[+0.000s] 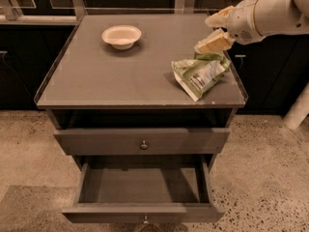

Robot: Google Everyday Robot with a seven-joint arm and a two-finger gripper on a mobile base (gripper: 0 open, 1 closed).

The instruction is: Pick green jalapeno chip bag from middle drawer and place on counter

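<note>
The green jalapeno chip bag (200, 74) lies crumpled on the counter (111, 76) near its right front corner. My gripper (215, 31) hovers just above the bag's top end. It is open and holds nothing, with its lower finger (212, 42) close over the bag's green top. The middle drawer (145, 185) is pulled out below the counter, and its inside looks bare.
A cream round bowl (121, 36) stands on the counter at the back left. The upper knobbed drawer (143, 141) is shut. A thin clear rim runs round the counter's edges. Speckled beige floor (260, 178) lies around the cabinet, and dark cabinets stand behind it.
</note>
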